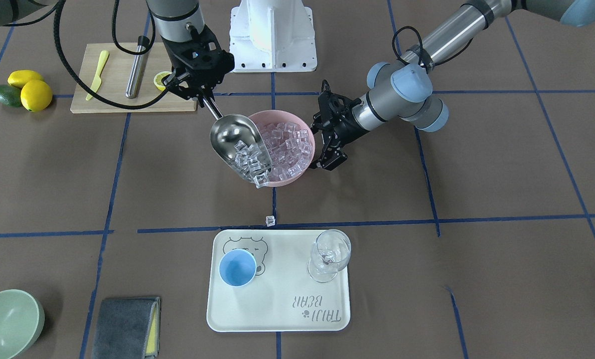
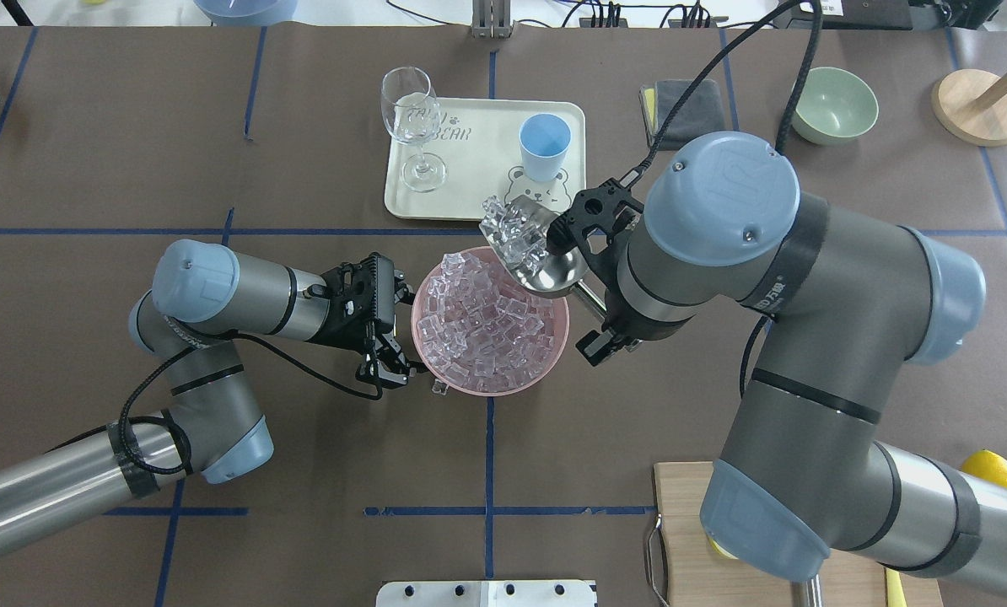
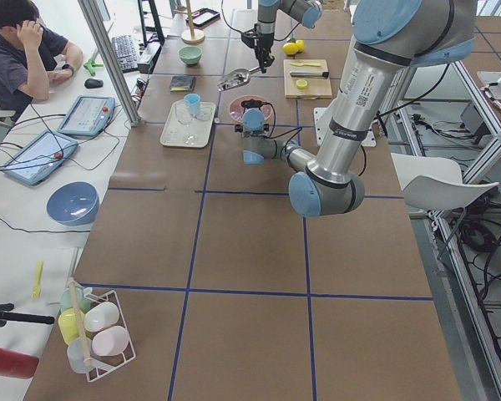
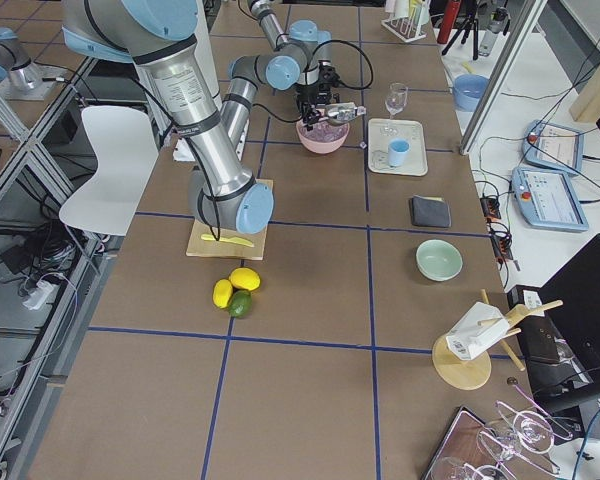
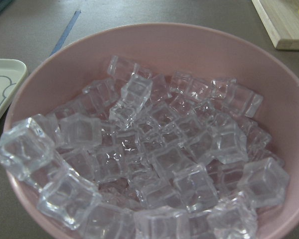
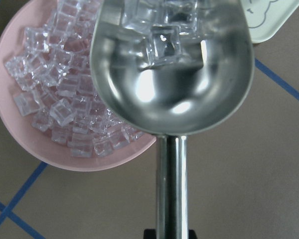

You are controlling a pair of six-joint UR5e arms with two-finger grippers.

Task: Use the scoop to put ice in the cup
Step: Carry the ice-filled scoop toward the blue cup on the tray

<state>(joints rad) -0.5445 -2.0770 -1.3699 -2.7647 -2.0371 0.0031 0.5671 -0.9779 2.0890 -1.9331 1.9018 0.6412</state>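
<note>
The steel scoop (image 1: 233,141) is tilted, its mouth pointing toward the tray, and holds several clear ice cubes (image 1: 250,163). My right gripper (image 1: 201,95) is shut on its thin handle (image 6: 171,184). The scoop hangs over the rim of a pink bowl (image 1: 283,182) full of ice (image 5: 159,159). In the overhead view the scoop (image 2: 546,263) sits at the bowl's tray-side edge. My left gripper (image 2: 395,330) is open beside the bowl's side. The light-blue cup (image 1: 237,268) stands upright and empty on the tray.
The cream tray (image 1: 277,309) also bears a wine glass (image 1: 330,255). One loose cube (image 1: 270,220) lies on the table before the tray, another (image 2: 440,388) by the bowl. A cutting board (image 1: 118,102), lemons (image 1: 36,94), a green bowl (image 1: 8,324) and a grey cloth (image 1: 125,326) stand farther off.
</note>
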